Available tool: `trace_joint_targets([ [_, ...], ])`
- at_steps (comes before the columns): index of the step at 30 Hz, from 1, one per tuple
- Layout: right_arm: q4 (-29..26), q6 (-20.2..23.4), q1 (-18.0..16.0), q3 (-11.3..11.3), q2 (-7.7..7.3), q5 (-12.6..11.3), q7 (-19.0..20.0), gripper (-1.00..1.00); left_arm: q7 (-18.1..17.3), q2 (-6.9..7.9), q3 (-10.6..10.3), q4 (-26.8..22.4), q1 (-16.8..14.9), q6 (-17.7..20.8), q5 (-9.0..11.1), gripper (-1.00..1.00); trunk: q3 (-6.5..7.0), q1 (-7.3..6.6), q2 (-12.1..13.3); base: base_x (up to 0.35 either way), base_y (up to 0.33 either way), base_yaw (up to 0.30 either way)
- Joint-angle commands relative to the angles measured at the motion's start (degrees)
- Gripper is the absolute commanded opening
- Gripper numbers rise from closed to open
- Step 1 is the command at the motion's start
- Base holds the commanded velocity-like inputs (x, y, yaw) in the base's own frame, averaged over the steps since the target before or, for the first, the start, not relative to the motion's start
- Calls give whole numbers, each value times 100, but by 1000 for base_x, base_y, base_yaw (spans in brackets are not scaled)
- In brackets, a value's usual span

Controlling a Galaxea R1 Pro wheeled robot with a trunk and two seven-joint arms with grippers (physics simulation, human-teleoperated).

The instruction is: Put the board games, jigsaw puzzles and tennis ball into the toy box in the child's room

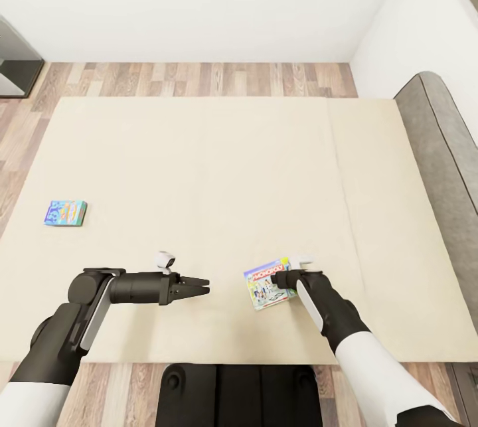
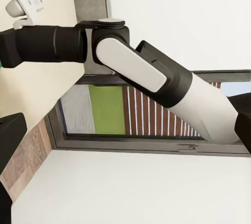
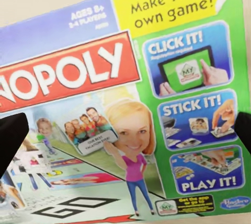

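On the smooth beige bed (image 1: 199,168), the right hand (image 1: 284,279) spreads wide over the glossy rectangular Monopoly box (image 1: 265,283).

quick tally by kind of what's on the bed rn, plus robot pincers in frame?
Board games: 2, the small blue board game and the green-edged Monopoly board game, both lying on the bed
Pincers: 2, the left pincer and the right pincer
Total: 4
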Motion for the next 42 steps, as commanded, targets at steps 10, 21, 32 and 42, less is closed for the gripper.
trace_joint_targets([
  [10, 462, -228, 2, 21, -9, 33, -69, 100, -6, 5, -8, 0, -3, 61, 18, 100, 23, 10, -3, 0, 0, 0],
  [21, 462, -226, 2, 22, -9, 33, -69, 100, 1, 1, -10, 0, -3, 55, 18, 100, 24, 10, -3, 0, 0, 0],
  [32, 453, -224, 2, 22, -1, 33, -84, 100, 2, -1, -12, 0, -4, 55, 18, 100, 24, 10, -3, 0, 0, 0],
  [42, 453, -216, 2, 22, 0, 33, -86, 100, 2, -3, -12, 0, -3, 54, 18, 100, 68, 10, -3, 0, 0, 0],
])
